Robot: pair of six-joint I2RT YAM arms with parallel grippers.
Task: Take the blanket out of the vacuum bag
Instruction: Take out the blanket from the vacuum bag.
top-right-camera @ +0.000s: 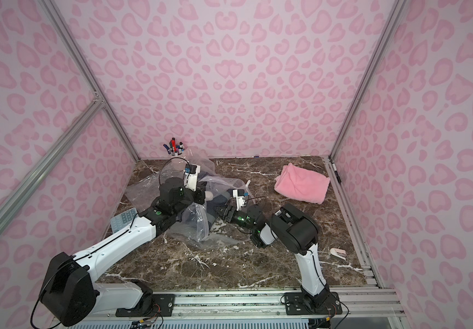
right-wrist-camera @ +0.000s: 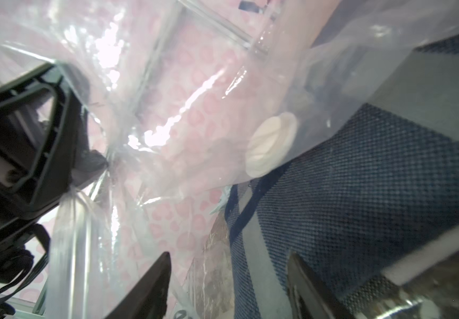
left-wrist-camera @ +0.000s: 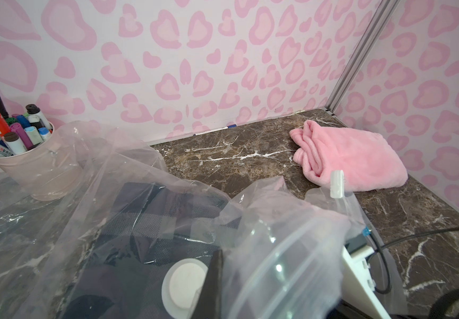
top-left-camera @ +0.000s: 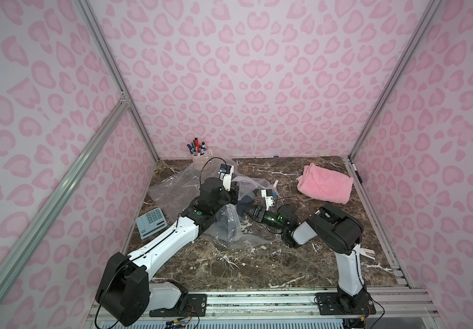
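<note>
Lying crumpled on the tabletop (top-left-camera: 258, 265), the vacuum bag (left-wrist-camera: 98, 176) is pinched by the closed left fingers (right-wrist-camera: 93, 163); the checked blue blanket (right-wrist-camera: 360, 179) is seen inside it; the right fingers (right-wrist-camera: 156, 279) are held apart beside it.

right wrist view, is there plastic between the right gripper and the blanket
Nothing visible does. The right gripper stands open right at the blanket, whose weave shows bare there. The vacuum bag film, pinched by the left gripper, seems to cover only the part farther in, by the valve.
</note>
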